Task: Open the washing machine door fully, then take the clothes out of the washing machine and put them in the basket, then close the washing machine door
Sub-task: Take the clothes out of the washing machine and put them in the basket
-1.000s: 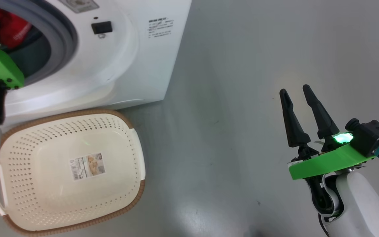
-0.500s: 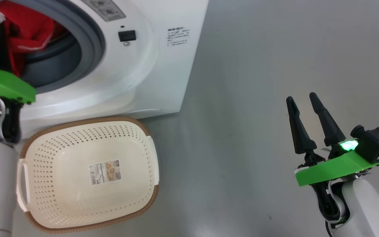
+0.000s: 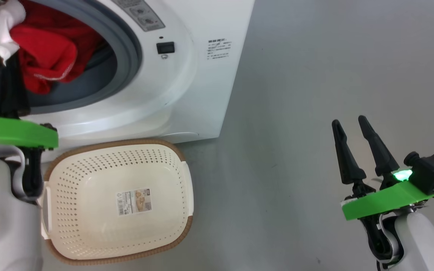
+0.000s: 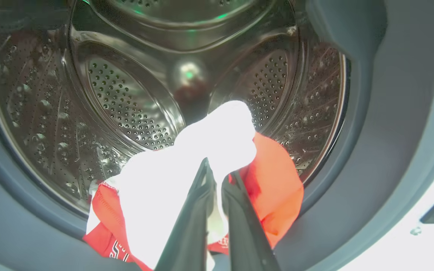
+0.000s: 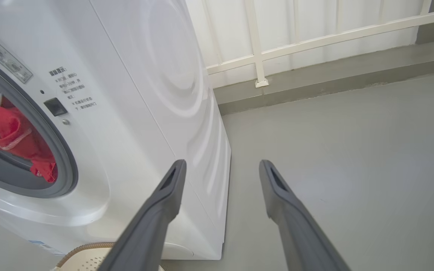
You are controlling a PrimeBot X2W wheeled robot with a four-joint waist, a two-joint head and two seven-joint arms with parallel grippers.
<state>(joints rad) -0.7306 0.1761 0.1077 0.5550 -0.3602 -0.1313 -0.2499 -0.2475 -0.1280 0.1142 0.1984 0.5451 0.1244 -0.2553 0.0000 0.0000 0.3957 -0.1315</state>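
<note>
Two dark fingers of the left gripper (image 4: 219, 167) are pressed together on the clothes (image 4: 273, 180), pinching the white cloth with red fabric bunched around it. The bundle sits in the round mouth of the washing machine (image 3: 202, 94), in front of the steel drum (image 4: 126, 105) and partly over the grey gasket (image 3: 130, 56). The basket (image 3: 89, 165) stands on the floor just in front of the machine, below the opening, with its long axis along the machine's front. The right gripper (image 3: 347, 121), fingers spread and empty, is well apart to the right. The coming move probably runs outward and downward, and the left arm is the nearer.
</note>
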